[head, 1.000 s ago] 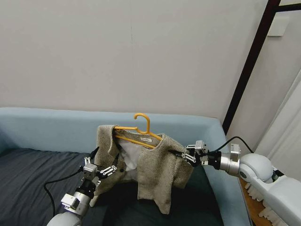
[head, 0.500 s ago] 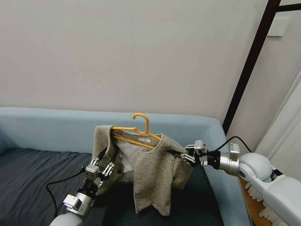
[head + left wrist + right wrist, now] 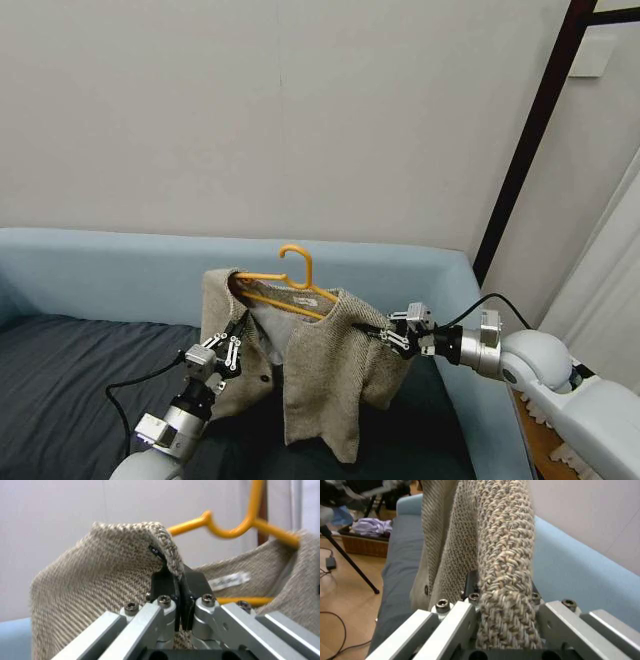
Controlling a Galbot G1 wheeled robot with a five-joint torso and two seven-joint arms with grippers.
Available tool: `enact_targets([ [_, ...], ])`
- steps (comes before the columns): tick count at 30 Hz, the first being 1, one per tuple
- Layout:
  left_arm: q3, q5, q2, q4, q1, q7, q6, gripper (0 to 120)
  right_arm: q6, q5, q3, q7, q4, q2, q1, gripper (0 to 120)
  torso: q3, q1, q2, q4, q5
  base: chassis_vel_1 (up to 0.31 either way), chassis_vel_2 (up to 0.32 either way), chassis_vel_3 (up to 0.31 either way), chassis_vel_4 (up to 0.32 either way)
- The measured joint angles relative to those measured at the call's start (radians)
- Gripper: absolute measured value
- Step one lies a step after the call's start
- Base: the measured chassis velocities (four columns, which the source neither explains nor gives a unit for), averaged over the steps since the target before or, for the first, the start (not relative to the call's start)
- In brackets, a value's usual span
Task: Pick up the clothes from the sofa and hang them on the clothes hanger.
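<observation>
Well, my left pincer (image 3: pixel 233 338) is closed tight on the beige knitted woollen cardigan (image 3: pixel 320 372), at the front edge just below the collar on my left side. In the left wrist view the dark pads (image 3: pixel 162 584) are squeezed together with the folded knit rim caught between them. My right pincer (image 3: pixel 392 335) is clamped on the opposite shoulder of the cardigan, and in the right wrist view the thick braided knit fills the gap between its fingers.

The cardigan is draped over a curved orange plastic hanger (image 3: pixel 292 276). The hanger's hook stands free in the air in front of the pale wall (image 3: pixel 300 110), and its bar runs through the neck opening, where a small white label (image 3: pixel 227 581) shows.

I hold the garment stretched between my two arms, lifted above the light blue sofa (image 3: pixel 100 270). Its open front hangs down over the dark grey seat cushion (image 3: pixel 60 370), and I cannot tell whether the hem touches the cushion
</observation>
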Motion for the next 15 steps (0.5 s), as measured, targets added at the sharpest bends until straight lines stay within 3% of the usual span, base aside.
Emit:
enact_targets([
  [8,0.045,0.034,-0.028,0.008,-0.021,0.056,0.002,0,-0.041,-0.016,-0.015,0.035,0.02,0.019,-0.016,5,0.0,0.0,0.0,0.0001,-0.0001,0.0,0.0,0.0,0.0],
  [15,0.063,0.08,-0.035,0.034,-0.014,0.092,-0.016,0,-0.092,0.087,-0.024,0.076,0.042,0.021,-0.015,5,0.0,0.0,0.0,0.0001,-0.0001,0.0,0.0,0.0,0.0],
])
